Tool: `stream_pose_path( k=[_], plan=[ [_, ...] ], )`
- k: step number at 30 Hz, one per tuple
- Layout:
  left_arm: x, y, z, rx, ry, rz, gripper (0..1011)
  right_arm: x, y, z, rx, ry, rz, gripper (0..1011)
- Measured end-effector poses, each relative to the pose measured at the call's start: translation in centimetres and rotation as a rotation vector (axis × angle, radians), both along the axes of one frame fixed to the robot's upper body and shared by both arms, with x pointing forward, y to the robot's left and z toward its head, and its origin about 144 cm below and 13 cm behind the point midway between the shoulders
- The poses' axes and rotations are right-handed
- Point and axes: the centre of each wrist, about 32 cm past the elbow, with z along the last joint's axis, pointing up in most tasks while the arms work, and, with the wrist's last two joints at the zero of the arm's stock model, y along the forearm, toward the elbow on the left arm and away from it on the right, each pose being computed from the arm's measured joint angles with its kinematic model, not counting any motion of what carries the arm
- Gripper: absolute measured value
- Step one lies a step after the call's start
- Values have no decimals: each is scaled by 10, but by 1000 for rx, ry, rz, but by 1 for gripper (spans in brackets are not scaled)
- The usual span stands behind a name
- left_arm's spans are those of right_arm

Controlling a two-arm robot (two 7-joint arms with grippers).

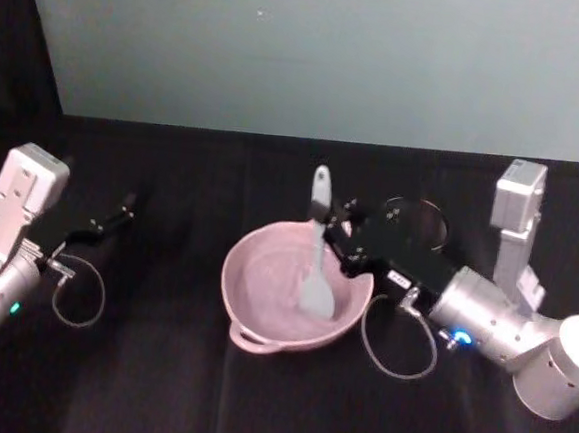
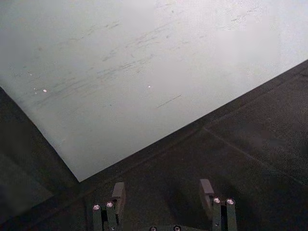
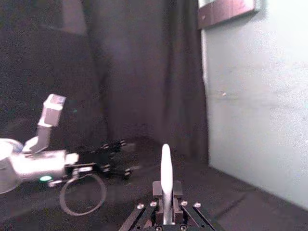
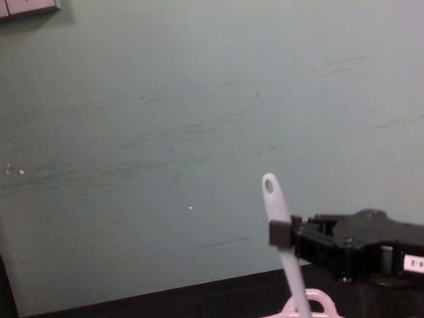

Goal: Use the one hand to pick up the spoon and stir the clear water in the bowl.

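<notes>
Centre frame, the black right gripper [image 1: 331, 230] clenched the long white plastic spoon [image 1: 316, 264], its head apparently inside the pale pink glossy bowl [image 1: 260, 274]; small circles off the rim were advised. The left gripper [image 1: 117, 215] sat mid-left, released.

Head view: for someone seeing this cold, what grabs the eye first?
The pale pink bowl at the middle of the black table stands out most, with the white spoon standing nearly upright in it, head down inside. The right gripper, reaching in from the right, is shut on the spoon's handle above the bowl's rim. The left gripper hangs open far to the left, apart from the bowl.
</notes>
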Motion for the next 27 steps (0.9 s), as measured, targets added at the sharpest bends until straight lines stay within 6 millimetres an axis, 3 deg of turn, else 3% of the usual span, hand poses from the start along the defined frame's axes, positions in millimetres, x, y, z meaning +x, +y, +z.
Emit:
stream_pose_path(
  k=[12,19,27],
  plan=[
    [0,0,0,0,0,0,1011,0,32,-3,38,68,76,112],
    [0,0,0,0,0,0,1011,18,52,-15,78,2,17,112],
    [0,0,0,0,0,0,1011,36,51,-21,48,-98,-99,112]
  ],
)
